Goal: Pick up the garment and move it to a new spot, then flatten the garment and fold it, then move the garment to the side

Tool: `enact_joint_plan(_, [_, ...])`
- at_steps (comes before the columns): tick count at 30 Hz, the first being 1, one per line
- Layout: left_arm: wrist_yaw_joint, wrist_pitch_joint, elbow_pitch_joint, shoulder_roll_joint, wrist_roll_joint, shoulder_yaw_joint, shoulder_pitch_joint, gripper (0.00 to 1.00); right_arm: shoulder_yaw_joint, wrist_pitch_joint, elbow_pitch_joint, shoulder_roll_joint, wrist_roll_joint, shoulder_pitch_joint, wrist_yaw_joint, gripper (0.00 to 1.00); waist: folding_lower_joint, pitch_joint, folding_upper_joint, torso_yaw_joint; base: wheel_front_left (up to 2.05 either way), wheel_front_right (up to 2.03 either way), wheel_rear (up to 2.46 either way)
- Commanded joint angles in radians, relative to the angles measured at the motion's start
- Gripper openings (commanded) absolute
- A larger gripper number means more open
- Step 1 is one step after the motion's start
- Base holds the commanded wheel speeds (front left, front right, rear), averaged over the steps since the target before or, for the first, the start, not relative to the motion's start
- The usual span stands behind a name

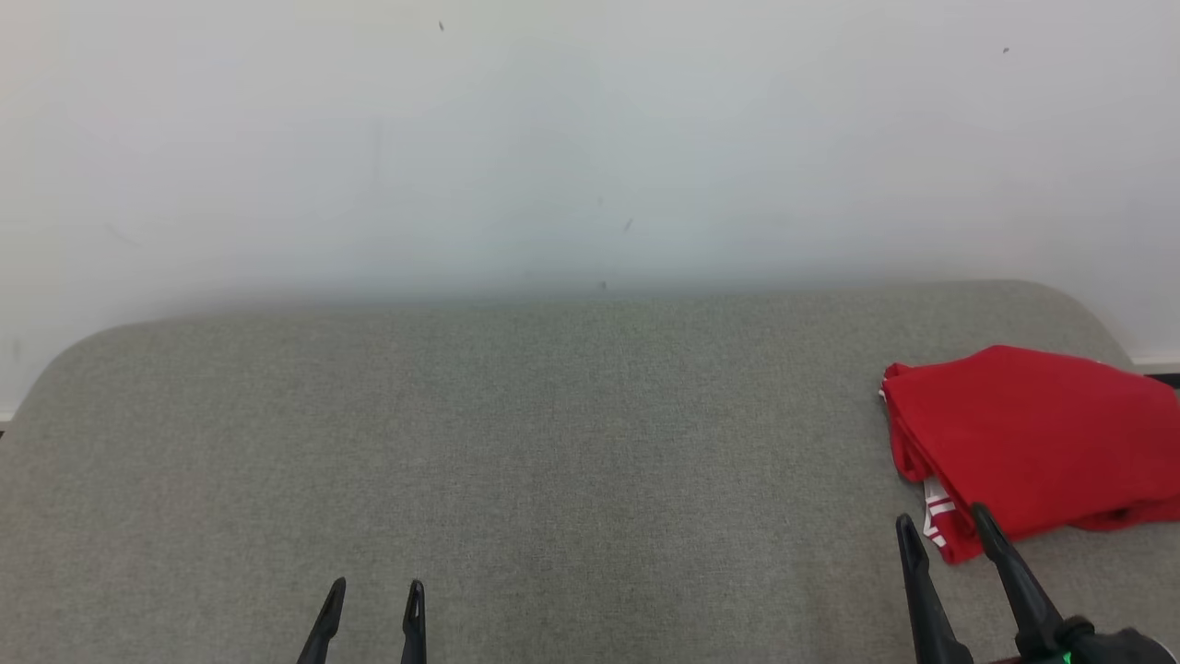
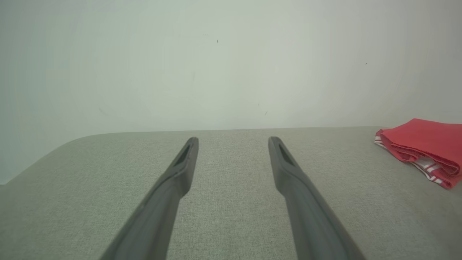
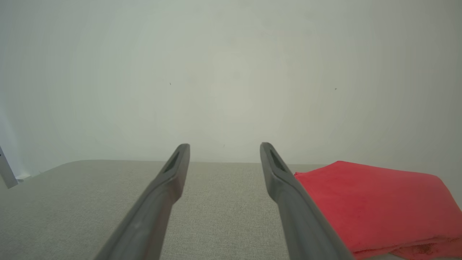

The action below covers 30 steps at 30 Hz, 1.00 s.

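Grippers spread wide and empty: the left gripper hovers over the near edge of the grey fabric-covered table, left of its middle. The right gripper hangs over the same edge toward the table's right end. A folded red garment with white-striped trim lies at that right end. A pale wall rises behind the table.

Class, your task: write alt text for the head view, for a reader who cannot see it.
A folded red garment with white-striped trim lies at the right end of a grey fabric surface before a pale wall. Both robot hands are open and empty: the right hand by the garment's near corner, the left hand at lower left.
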Motion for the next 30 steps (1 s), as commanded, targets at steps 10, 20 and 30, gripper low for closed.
enact_joint_plan(10, [-0.003,-0.003,-0.005,-0.002,0.024,0.009,0.053,1.00,-0.039,-0.001,-0.014,0.036,-0.026,0.095,0.001,1.00,0.0002,-0.039,0.0001,0.014,0.00,0.00,0.00])
enact_joint_plan(20, [0.001,-0.003,-0.011,-0.002,0.027,0.000,0.069,1.00,-0.045,-0.001,-0.007,0.049,-0.024,0.116,0.001,1.00,0.0002,-0.040,0.0001,0.020,0.00,0.00,0.00])
enact_joint_plan(30, [0.003,0.007,0.041,0.001,-0.005,-0.002,0.063,0.00,-0.031,0.006,0.053,0.049,-0.001,0.120,0.000,0.00,0.0002,-0.036,0.0001,0.019,0.00,0.00,0.00])
